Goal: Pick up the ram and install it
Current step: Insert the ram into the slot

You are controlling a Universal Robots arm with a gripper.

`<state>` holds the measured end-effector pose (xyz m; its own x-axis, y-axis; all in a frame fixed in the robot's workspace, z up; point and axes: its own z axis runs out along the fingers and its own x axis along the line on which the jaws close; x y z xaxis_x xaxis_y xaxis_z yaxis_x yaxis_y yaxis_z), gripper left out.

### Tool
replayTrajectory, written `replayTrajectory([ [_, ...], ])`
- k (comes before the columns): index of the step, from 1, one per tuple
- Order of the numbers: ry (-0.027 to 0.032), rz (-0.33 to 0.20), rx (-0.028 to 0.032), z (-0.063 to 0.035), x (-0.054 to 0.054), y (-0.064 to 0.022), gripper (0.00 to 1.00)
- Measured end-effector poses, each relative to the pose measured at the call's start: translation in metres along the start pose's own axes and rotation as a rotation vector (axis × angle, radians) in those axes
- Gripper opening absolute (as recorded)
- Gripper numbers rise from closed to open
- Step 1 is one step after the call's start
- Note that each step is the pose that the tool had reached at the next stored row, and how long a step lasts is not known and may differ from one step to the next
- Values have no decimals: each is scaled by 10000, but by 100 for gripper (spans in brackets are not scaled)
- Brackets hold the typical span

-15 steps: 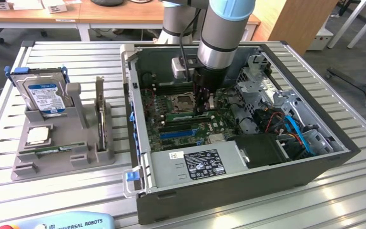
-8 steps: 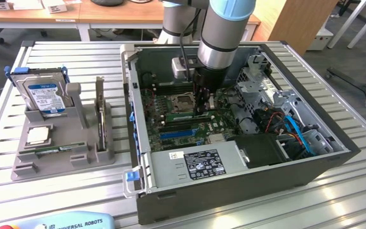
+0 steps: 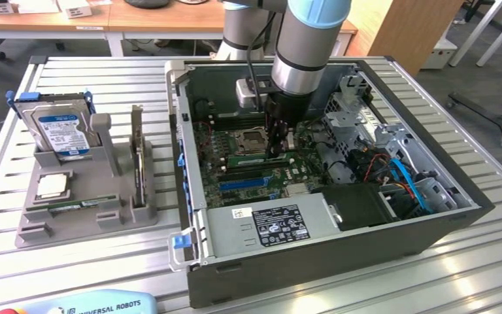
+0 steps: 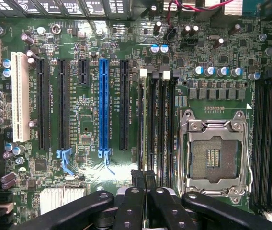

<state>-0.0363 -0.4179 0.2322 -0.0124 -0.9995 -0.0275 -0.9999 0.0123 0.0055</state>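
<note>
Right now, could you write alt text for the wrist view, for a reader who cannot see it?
The black gripper, its fingers closed together, hangs over one end of the black memory slots on a green computer motherboard, beside the open silver processor socket. A long blue expansion slot, several black ones and a white one lie parallel to them.

I work over a silver table of ribbed aluminium slats (image 3: pixel 94 78), and three things lie straight on it. A dark grey metal computer case (image 3: pixel 321 261) rests on its side, open face up. Just beside the case, on the exterior view's left, sits a flat grey plastic holder block (image 3: pixel 85 229) with upright slots. Nearer the camera than the case, also to its left, lies a pale blue pendant (image 3: pixel 102 304) lettered Universal Robots.
</note>
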Motion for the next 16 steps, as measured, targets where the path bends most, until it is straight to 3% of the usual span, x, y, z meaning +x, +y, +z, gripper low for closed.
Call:
replayTrajectory([
  [16,0,-36,-1,9,0,0,12],
])
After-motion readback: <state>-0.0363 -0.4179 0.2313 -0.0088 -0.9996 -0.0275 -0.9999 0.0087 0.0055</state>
